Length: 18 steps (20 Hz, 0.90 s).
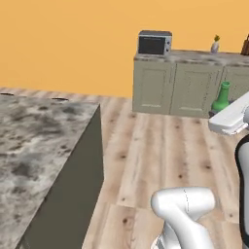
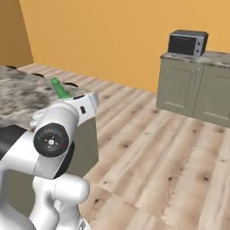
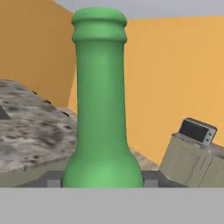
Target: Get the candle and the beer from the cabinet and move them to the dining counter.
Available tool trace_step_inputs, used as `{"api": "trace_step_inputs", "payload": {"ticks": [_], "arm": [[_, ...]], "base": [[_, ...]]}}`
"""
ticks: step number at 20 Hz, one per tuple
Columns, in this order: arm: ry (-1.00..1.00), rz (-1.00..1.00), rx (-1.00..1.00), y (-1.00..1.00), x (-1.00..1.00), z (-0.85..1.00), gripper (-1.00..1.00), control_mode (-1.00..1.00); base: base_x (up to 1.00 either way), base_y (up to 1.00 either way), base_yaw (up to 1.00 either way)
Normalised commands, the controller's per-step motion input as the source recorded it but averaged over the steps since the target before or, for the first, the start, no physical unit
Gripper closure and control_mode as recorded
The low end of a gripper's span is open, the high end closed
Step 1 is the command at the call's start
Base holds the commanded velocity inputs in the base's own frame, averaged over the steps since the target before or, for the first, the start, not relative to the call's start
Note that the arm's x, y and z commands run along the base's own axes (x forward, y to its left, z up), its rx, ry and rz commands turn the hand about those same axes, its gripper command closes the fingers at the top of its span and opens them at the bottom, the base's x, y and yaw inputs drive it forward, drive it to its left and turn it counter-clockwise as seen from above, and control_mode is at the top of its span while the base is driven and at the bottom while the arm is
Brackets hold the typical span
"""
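Note:
The beer [image 3: 100, 100], a green glass bottle with a long neck, stands upright between my fingertips in the hand view. My gripper [image 3: 101, 180] is shut at its shoulder, with a dark fingertip [image 3: 52, 179] showing at each side. From the base, the beer [image 1: 222, 97] pokes up above my white forearm, and in the right base view the beer [image 2: 60, 88] tilts up behind my wrist. The dining counter [image 1: 39, 136], topped in speckled granite, lies to my left, and the dining counter [image 2: 20, 92] runs past my arm. The candle and the cabinet are out of view.
Grey-beige base units [image 1: 175, 85] stand against the orange wall across the wooden floor [image 1: 155, 155], carrying a microwave [image 1: 154, 43] and a small bottle [image 1: 214, 45]. Black stool tops [image 1: 59, 99] peek over the island's far edge.

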Motion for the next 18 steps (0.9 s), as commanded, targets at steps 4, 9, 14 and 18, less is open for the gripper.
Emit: {"api": "trace_step_inputs", "payload": {"ticks": [4, 9, 14, 18], "arm": [[0.00, 0.00, 0.00, 0.00, 0.00, 0.00, 1.00, 1.00], [0.00, 0.00, 0.00, 0.00, 0.00, 0.00, 1.00, 1.00], [0.00, 0.00, 0.00, 0.00, 0.00, 0.00, 1.00, 1.00], [0.00, 0.00, 0.00, 0.00, 0.00, 0.00, 1.00, 1.00]], "base": [[0.67, -0.33, 0.52], [0.62, -0.36, 0.51], [0.61, -0.36, 0.51], [0.58, -0.38, 0.50]]}}
